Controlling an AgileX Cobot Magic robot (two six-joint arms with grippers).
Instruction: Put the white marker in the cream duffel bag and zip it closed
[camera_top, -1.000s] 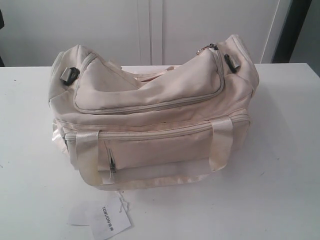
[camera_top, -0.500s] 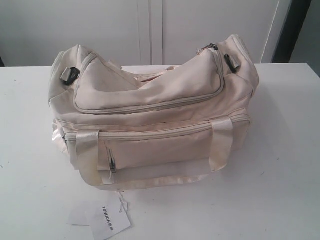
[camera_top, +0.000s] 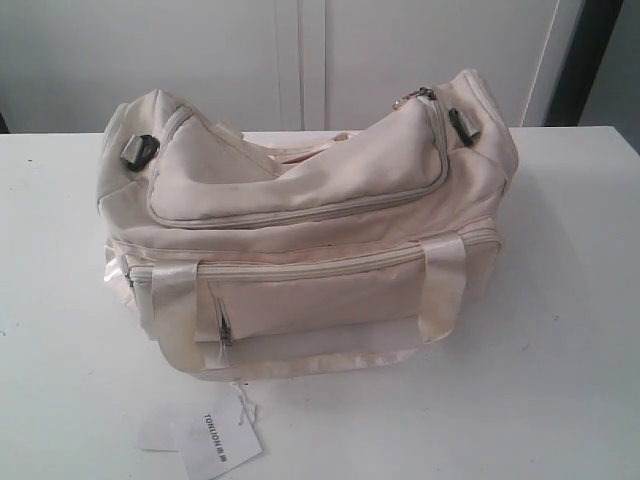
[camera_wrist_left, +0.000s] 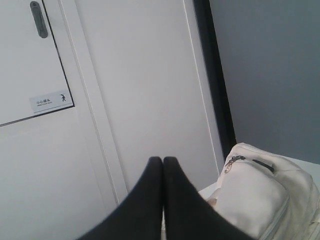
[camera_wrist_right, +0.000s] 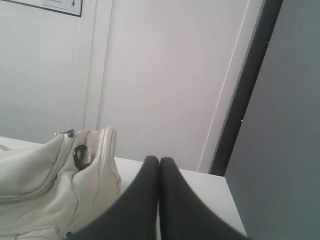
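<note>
The cream duffel bag (camera_top: 300, 230) lies on the white table (camera_top: 560, 300), its curved top zipper shut with the pull at the right end (camera_top: 412, 98). No white marker shows in any view. My left gripper (camera_wrist_left: 163, 161) is shut with nothing in it, raised off to the side of the bag (camera_wrist_left: 260, 195). My right gripper (camera_wrist_right: 159, 160) is shut and holds nothing, beside the bag's clip end (camera_wrist_right: 55, 170). Neither gripper appears in the exterior view.
A flat white paper tag (camera_top: 213, 438) with printed text lies on the table in front of the bag. White cabinet doors (camera_top: 300, 60) stand behind the table. A dark vertical post (camera_top: 585, 60) rises at the back right.
</note>
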